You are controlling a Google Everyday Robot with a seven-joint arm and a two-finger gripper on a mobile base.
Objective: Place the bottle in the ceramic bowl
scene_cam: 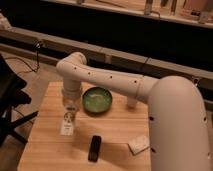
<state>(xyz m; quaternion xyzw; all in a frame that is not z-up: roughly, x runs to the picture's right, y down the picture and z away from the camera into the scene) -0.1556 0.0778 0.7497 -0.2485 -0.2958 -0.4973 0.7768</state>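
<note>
The bottle [67,124], clear with a white label, hangs upright under my gripper [70,111] over the left part of the wooden table [50,145]. My gripper points down and is shut on the bottle's top. The ceramic bowl [97,99], light green inside with a darker rim, sits on the table just right of the gripper, about a hand's width from the bottle. Nothing shows inside the bowl.
A flat black bar [94,148] lies at the table's front middle. A small white object [138,144] lies to its right, beside my arm. A white cup [131,103] stands right of the bowl, partly hidden by the arm. A black chair [10,100] stands at the left.
</note>
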